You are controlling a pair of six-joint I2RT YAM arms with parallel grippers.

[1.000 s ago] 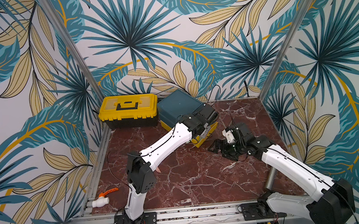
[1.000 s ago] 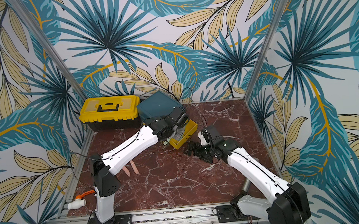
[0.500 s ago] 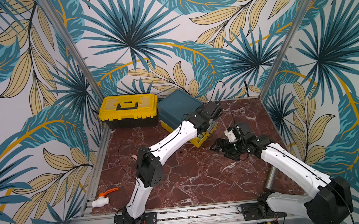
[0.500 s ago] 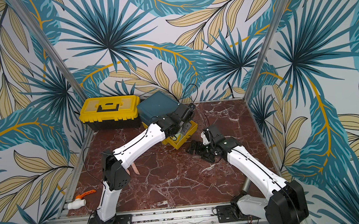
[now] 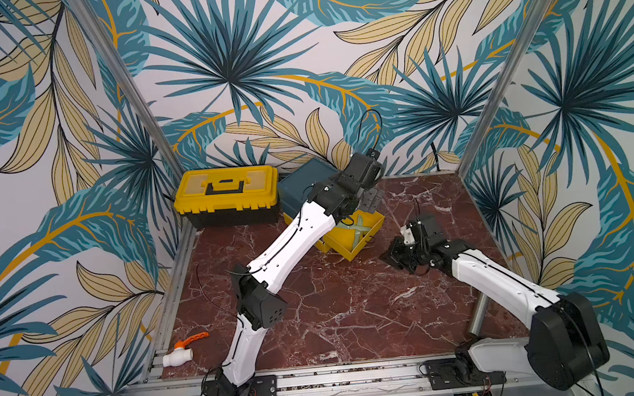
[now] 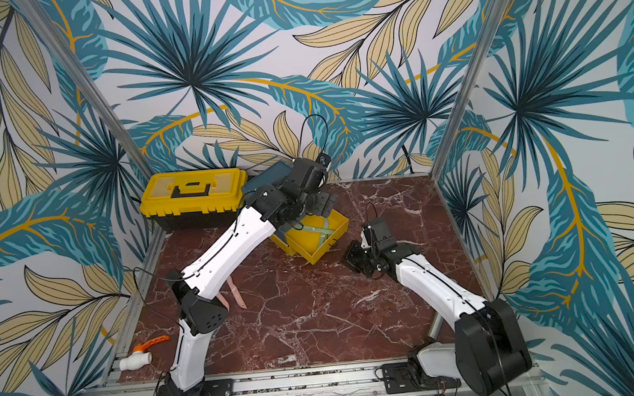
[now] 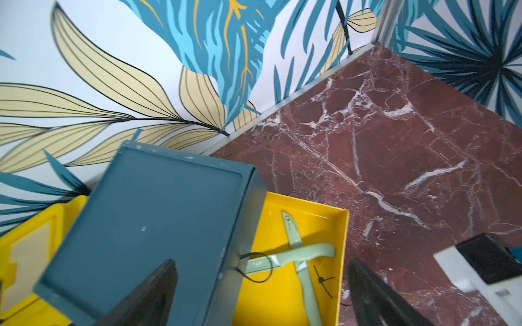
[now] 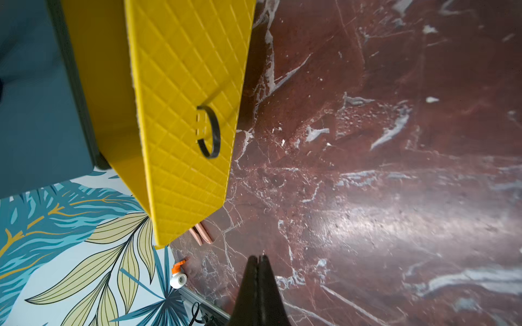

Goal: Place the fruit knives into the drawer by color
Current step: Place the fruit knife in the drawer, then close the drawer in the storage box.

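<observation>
**Green knives in drawer; both grippers empty**

We find the left gripper [image 7: 261,262] spread wide and holding nothing, poised over the pulled-out yellow drawer [image 7: 343,240] of the teal chest [image 7: 158,214]. Two pale green knives [image 7: 306,254] lie crossed inside that drawer. The right gripper [image 8: 258,258] is clenched on nothing. It sits above the marble tabletop [image 8: 395,197], facing the drawer's front and apart from its black loop pull [image 8: 210,132]. Two pink knives [image 6: 239,294] lie on the tabletop, partly hidden by the left arm [image 6: 226,250].

No legible text, green knife [image 7: 316,252] embossing unreadable
</observation>
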